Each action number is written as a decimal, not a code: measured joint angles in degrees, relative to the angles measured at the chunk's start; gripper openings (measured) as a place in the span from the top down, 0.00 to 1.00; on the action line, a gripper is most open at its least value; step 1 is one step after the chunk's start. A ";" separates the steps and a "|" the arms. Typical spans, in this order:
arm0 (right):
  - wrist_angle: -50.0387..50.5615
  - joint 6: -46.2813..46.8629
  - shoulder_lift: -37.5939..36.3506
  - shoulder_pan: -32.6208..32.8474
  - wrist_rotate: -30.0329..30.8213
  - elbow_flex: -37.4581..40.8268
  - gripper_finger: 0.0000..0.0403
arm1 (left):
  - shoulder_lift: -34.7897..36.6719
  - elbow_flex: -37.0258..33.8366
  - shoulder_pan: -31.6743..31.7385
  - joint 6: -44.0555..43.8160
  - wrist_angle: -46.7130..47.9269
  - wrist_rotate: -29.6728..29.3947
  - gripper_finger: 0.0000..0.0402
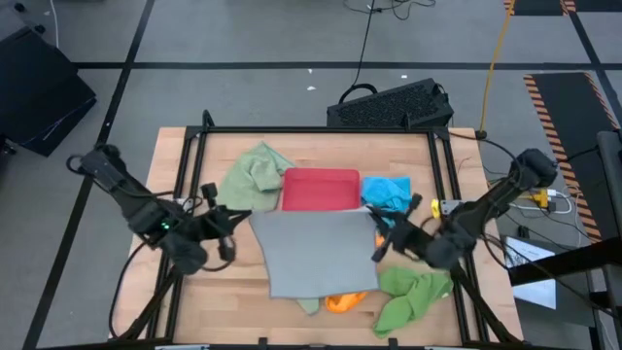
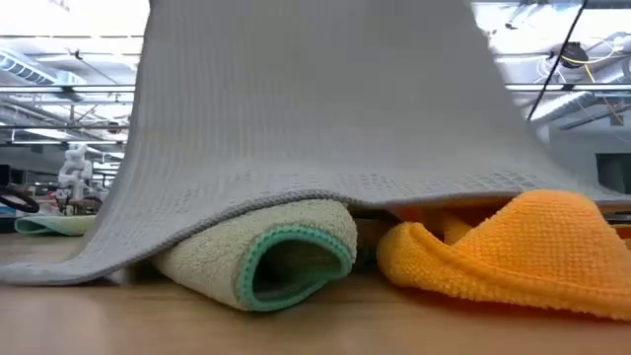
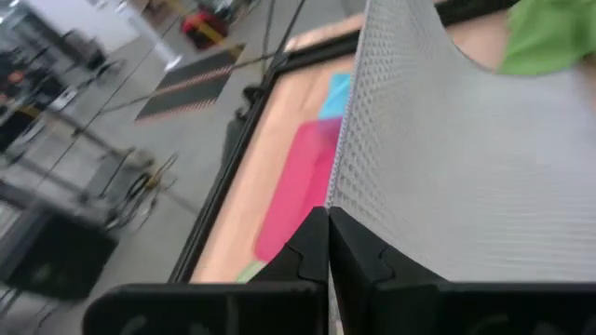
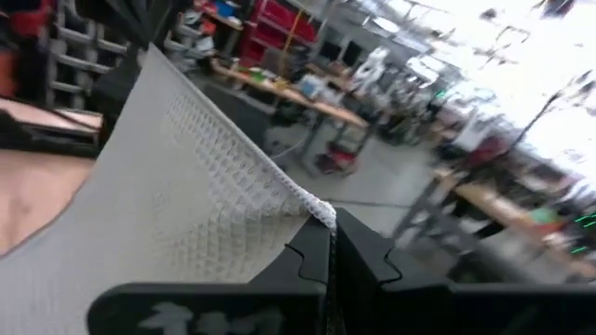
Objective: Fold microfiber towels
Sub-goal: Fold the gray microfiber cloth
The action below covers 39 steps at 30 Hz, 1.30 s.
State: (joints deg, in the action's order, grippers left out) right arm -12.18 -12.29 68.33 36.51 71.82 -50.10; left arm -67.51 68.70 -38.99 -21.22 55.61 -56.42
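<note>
Centrally, the grey-blue towel (image 1: 313, 251) is spread over the middle of the table (image 1: 194, 292), held up by its two far corners so that it drapes down toward the near edge. The left gripper (image 1: 236, 222) is clamped on its left corner and the right gripper (image 1: 381, 245) on its right corner; each wrist view shows the two dark fingers (image 3: 328, 249) pressed together with the waffle-textured cloth pinched between them, a detail the high view cannot resolve. From above, only small bits of a sage green towel (image 1: 309, 304) and the orange towel (image 1: 345, 302) peek out under the sheet's near hem, whereas the low view, looking under that hem, shows them plainly: a sage roll with a teal-edged fold beside a plump orange bundle, both resting on the wood with the grey cloth lying over their tops. The high view gives the rest of the layout: the red tray (image 1: 321, 189) touching the sheet's far edge, a second sage green towel (image 1: 255, 172) crumpled toward the far left, the bright blue towel (image 1: 387, 192) just right of the tray, and the bright green towel (image 1: 410, 295) heaped near the near right corner. A black box (image 1: 391, 104) lies on the floor beyond the far edge.
</note>
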 joint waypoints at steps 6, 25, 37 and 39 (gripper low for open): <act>-0.12 16.26 -7.88 -5.60 -16.47 12.32 1.00 | 0.02 -4.57 4.74 -1.90 -3.31 7.02 0.99; 7.17 37.34 -13.66 -6.82 -44.59 20.06 1.00 | 0.07 -16.90 3.48 1.10 -28.97 31.64 0.99; 11.15 48.22 -7.55 -6.77 -55.48 20.06 1.00 | 0.02 -26.69 3.38 -2.59 -45.84 36.84 0.99; 10.83 50.28 -5.29 -6.52 -57.00 20.06 1.00 | 0.01 -27.80 3.22 -3.00 -47.52 36.85 0.99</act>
State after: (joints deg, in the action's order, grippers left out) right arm -1.35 37.98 63.05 29.99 14.81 -30.04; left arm -67.50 40.89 -35.77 -24.21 8.09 -19.57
